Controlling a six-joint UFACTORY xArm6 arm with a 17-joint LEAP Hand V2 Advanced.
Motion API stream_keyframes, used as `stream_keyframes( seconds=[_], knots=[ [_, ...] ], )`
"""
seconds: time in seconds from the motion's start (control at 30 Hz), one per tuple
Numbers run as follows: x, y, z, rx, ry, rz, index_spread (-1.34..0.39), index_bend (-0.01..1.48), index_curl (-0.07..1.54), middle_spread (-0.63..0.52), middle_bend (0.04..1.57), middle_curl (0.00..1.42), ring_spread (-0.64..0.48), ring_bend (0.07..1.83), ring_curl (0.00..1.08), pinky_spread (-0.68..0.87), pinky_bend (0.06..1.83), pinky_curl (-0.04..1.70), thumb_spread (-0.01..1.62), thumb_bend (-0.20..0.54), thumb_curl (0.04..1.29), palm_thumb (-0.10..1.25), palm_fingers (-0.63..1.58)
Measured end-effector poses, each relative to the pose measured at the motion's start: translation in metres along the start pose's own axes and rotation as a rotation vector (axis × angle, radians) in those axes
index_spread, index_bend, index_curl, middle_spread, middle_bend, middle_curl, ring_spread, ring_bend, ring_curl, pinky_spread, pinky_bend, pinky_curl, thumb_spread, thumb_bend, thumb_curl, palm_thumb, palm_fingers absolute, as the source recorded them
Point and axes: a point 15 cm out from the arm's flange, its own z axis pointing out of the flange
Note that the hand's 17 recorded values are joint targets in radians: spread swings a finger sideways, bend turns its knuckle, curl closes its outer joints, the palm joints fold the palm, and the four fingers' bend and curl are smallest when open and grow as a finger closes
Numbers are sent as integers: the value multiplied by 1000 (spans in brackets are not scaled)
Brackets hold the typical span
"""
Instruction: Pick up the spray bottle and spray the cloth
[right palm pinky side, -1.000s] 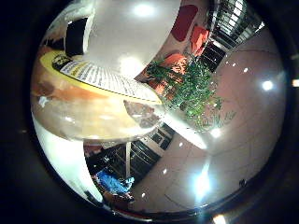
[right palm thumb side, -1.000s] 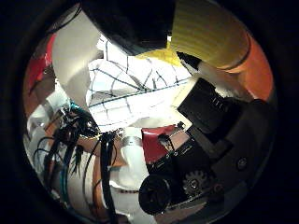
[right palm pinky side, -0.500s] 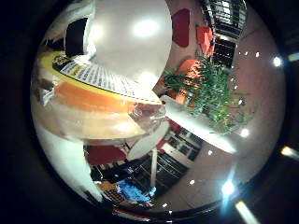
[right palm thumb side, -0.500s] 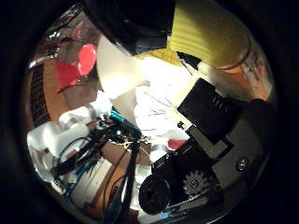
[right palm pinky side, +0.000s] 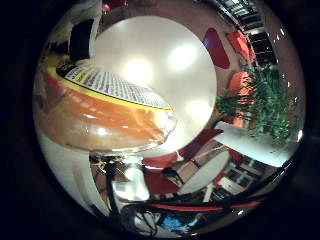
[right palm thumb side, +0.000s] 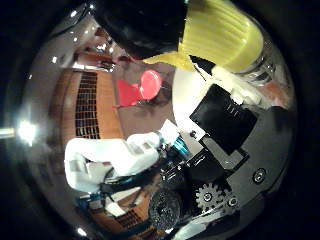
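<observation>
Spray bottle (right palm pinky side: 105, 117) was what filled the palm: its clear body with orange liquid lay right against the hand, with a yellow-edged printed label across it and its yellow ribbed part (right palm thumb side: 220, 32) showing on the thumb side. The hand (right palm thumb side: 225, 145) was closed on the bottle, its black and white fingers (right palm thumb side: 222, 120) curled round the bottle, and another dark fingertip (right palm pinky side: 80, 40) pressed on it near the label's end. Bottle and hand were held up off the furniture, tilted so that the palm looked out across the room. Past the bottle, on the little finger side, lay a round white table (right palm pinky side: 165, 75), its top shining with reflected lamps and well apart from the bottle. I could not make out the cloth anywhere from either side of the palm. Red chairs (right palm pinky side: 240, 85) stood at the far edge of that table, next to a leafy green plant (right palm pinky side: 265, 105), and a second white table (right palm pinky side: 250, 145) lay near the plant. On the thumb side I saw the white arm (right palm thumb side: 110, 157) of the robot running away from the hand, a red chair (right palm thumb side: 142, 87) on the brown floor beyond it, and a wood-slatted wall (right palm thumb side: 92, 107) behind.
</observation>
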Motion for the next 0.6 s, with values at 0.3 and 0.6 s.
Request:
stream_keyframes(
  seconds=[0.3, 0.6],
  knots=[
    [6, -12, 82, 138, -118, 44, -206, 1198, 747, -95, 1418, 643, -225, 1337, 814, -184, 1037, 1390, 1015, -12, 704, 1080, 1141],
    [-14, -15, 133, 218, -299, 58, -206, 1198, 748, -95, 1418, 643, -225, 1336, 815, -184, 1037, 1390, 1010, -13, 709, 1081, 1141]
  ],
)
